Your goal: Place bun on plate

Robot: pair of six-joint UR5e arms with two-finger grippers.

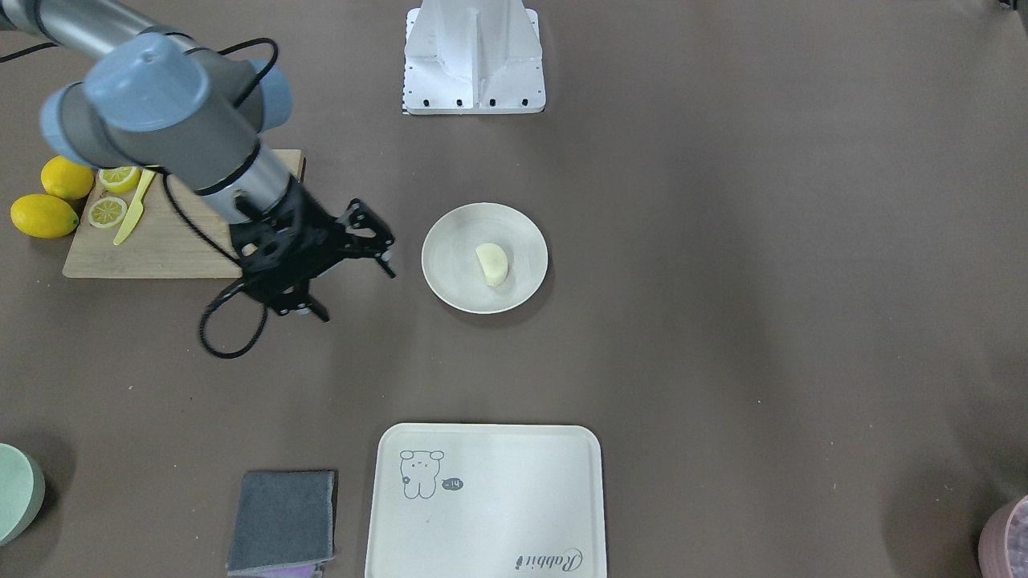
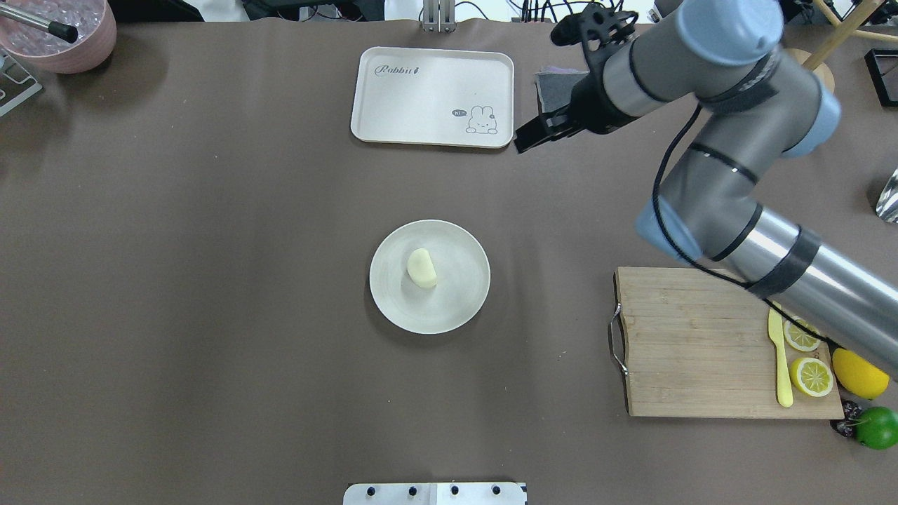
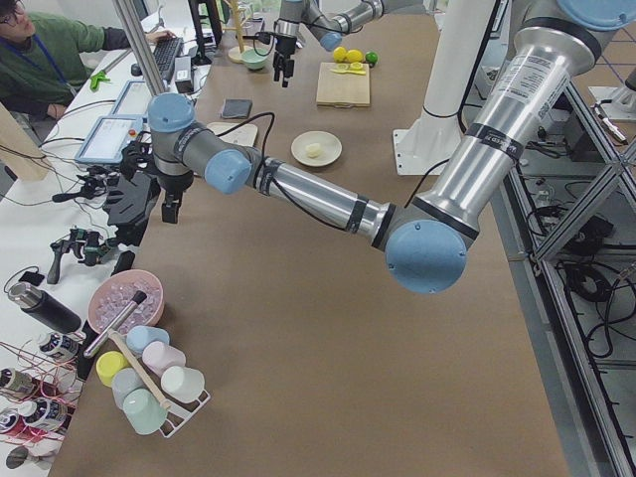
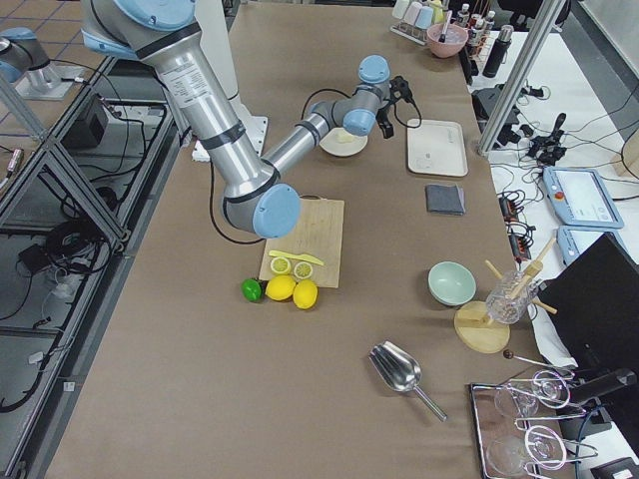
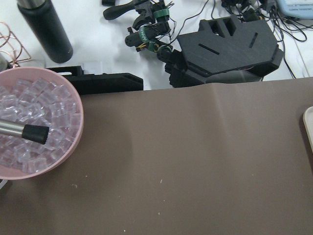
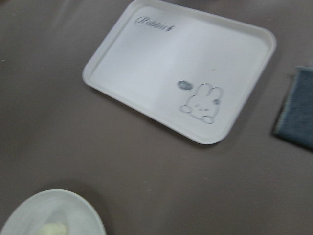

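Mid-counter (image 1: 723, 321): the bun (image 2: 421, 268) lies on the plate (image 2: 456, 301), slightly left of the plate's centre. Farther off and to the right, the right claw (image 1: 356, 292) hangs above bare counter, jaws spread wide, nothing held. At the far left edge, the left claw (image 3: 169, 207) is near the pink ice bowl (image 5: 79, 117); I cannot tell how far it is open.

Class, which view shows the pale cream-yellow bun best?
Overhead exterior: the bun lies unobstructed on the round cream-white plate. Front-facing is similar; side views barely show it; right wrist blurs it; left wrist misses it.
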